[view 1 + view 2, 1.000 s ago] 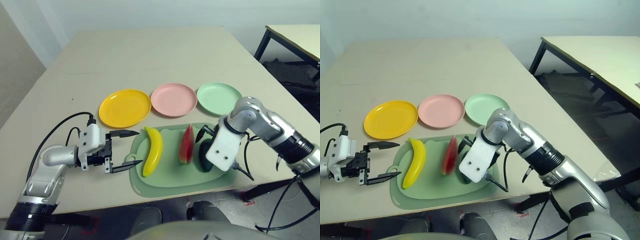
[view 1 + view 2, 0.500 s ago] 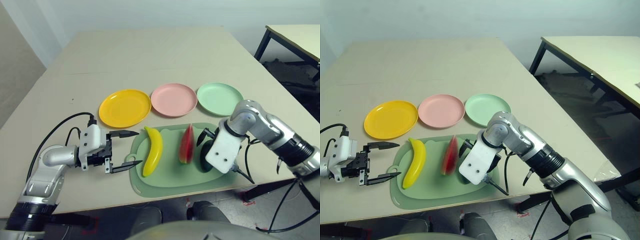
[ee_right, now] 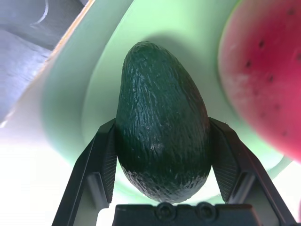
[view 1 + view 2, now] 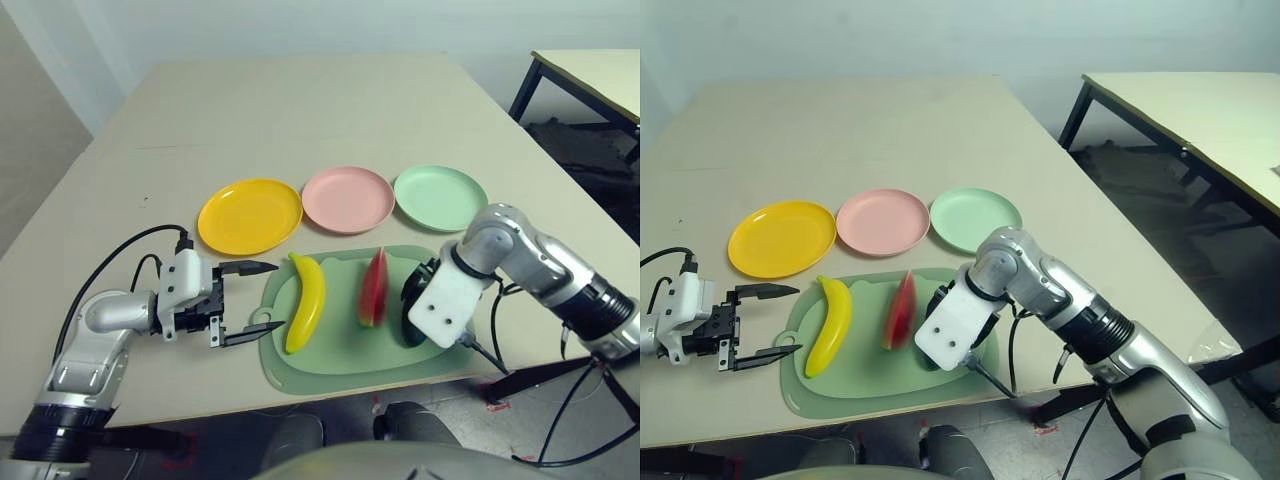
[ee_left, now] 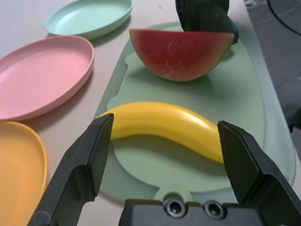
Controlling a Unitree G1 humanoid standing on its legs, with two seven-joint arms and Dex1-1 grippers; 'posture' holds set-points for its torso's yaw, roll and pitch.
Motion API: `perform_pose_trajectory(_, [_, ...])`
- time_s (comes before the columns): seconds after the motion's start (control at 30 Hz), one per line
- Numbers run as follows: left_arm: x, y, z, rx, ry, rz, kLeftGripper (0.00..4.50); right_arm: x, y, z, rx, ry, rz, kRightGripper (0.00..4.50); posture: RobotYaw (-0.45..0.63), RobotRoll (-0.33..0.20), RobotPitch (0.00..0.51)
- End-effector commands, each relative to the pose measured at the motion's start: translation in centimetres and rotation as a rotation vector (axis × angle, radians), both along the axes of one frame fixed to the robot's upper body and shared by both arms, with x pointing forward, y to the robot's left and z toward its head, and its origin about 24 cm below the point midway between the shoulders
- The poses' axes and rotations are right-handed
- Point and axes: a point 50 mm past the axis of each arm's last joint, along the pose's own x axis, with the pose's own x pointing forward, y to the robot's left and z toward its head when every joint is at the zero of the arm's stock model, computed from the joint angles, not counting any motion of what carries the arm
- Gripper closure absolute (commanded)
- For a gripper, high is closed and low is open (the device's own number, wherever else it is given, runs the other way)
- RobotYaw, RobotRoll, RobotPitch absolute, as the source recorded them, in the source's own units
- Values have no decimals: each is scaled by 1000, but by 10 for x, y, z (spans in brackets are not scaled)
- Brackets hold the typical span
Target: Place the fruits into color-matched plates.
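Note:
On a pale green mat lie a yellow banana, a red watermelon wedge and a dark green avocado. My right gripper is shut on the avocado, one finger pressed on each side, at the mat's right end. The avocado still rests low on the mat. My left gripper stands open at the mat's left edge, its fingertips just short of the banana. Behind the mat sit the yellow plate, the pink plate and the mint green plate, all bare.
The mat lies close to the table's front edge. A wide stretch of beige table lies beyond the plates. A second table stands off to the far right.
My right gripper's fingers have closed onto the avocado, and its wrist has sunk slightly toward the mat. The left arm and the fruits have stayed put.

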Motion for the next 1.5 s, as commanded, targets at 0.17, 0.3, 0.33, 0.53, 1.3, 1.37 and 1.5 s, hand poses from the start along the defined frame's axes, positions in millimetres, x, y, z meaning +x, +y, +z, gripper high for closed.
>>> perform_pose_trajectory(0.17, [3, -8, 13, -109, 34, -36, 0, 15, -9, 22, 10, -11, -96, 1448, 38, 0, 0])
perform_pose_trajectory(0.3, [3, -7, 16, -122, 54, -39, 0, 38, -15, 45, 42, -53, -206, 1448, 33, 0, 0])
perform_pose_trajectory(0.33, [4, -7, 16, -124, 55, -39, 0, 46, -17, 52, 50, -76, -232, 1448, 31, 0, 0])
perform_pose_trajectory(0.53, [5, -7, 11, -69, 67, -34, 0, 96, -35, 75, 71, -217, -453, 1448, 34, 0, 0])
perform_pose_trajectory(1.3, [0, 0, 10, -8, 47, 18, 0, 146, -53, 23, 69, -524, -736, 22, 71, 0, 0])
perform_pose_trajectory(1.37, [-1, 0, 10, -6, 45, 19, 0, 146, -53, 24, 75, -522, -735, 22, 71, 0, 0])
perform_pose_trajectory(1.5, [1, 2, 10, 2, 39, 29, 0, 146, -51, 40, 84, -531, -678, 22, 67, 0, 0])
